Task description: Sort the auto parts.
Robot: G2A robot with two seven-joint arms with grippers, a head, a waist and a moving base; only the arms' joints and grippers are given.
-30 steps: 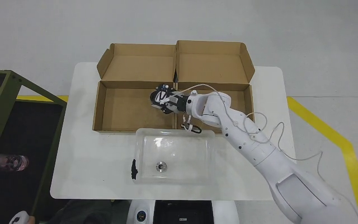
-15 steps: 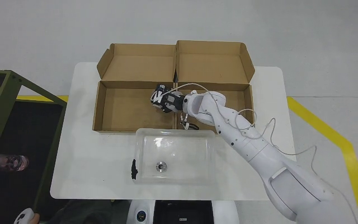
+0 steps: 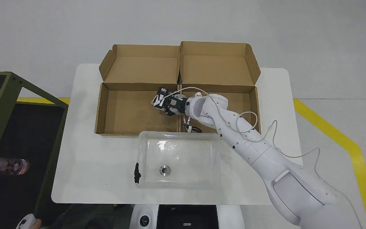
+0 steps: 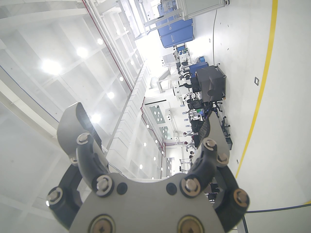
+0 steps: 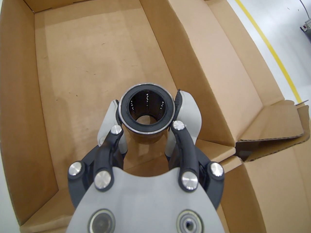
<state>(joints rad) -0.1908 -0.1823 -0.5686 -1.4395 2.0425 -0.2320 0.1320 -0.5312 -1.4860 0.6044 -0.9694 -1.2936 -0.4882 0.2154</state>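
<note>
The right pincer (image 5: 148,109) is clamped on a black-rimmed bearing sleeve (image 5: 147,124) — one finger on each side of its barrel, the bore facing the wrist camera. Beneath the pincer lies the bare floor of the left cardboard box (image 5: 85,61). The wall it shares with the right cardboard box (image 3: 240,96) runs just beside the pincer. On the robot's side of the pincer, a clear bin (image 3: 200,172) sits on the white table (image 3: 91,166). It holds a small round metal part (image 3: 164,169), with a black part (image 3: 136,172) at its side wall. The left pincer (image 4: 143,117) gapes wide, gripping nothing — it points up into the hall.
</note>
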